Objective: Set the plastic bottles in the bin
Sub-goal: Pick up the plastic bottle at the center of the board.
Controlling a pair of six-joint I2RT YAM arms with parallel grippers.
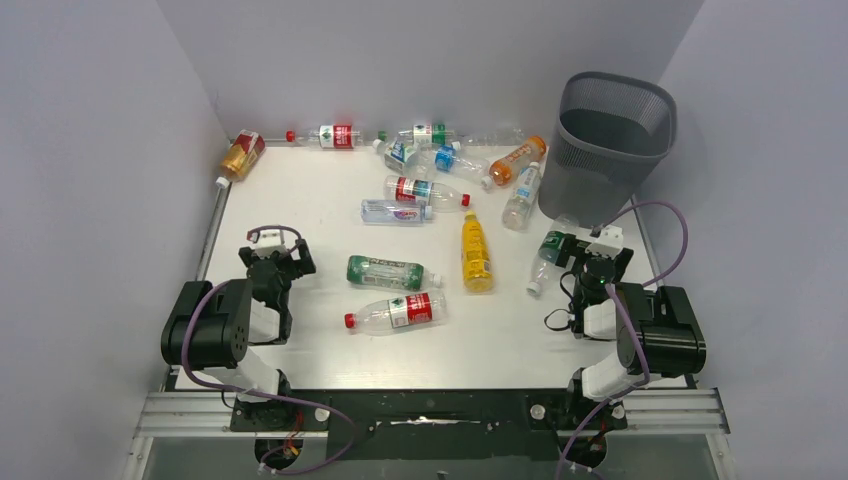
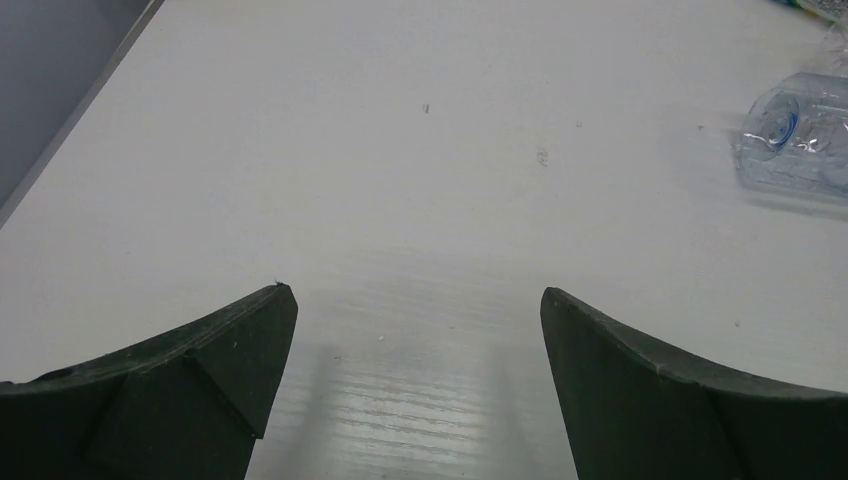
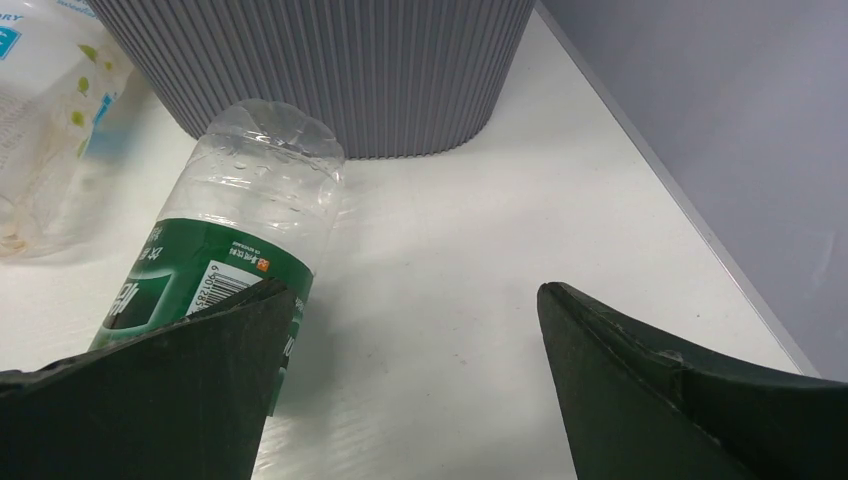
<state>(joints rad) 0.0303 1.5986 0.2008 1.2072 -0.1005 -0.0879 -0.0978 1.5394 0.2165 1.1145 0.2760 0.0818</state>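
The left end effector (image 2: 415,291) and right end effector (image 3: 415,290) are shown open and empty. A green-labelled bottle (image 3: 250,190) is seen beside the bin (image 3: 330,70).

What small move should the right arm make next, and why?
Probably shift the right gripper a little to its left, so that the green-labelled bottle comes between the open fingers. At present the bottle lies to the left of the gap, partly behind one finger, and the gap holds only bare table. The bin stands just beyond.
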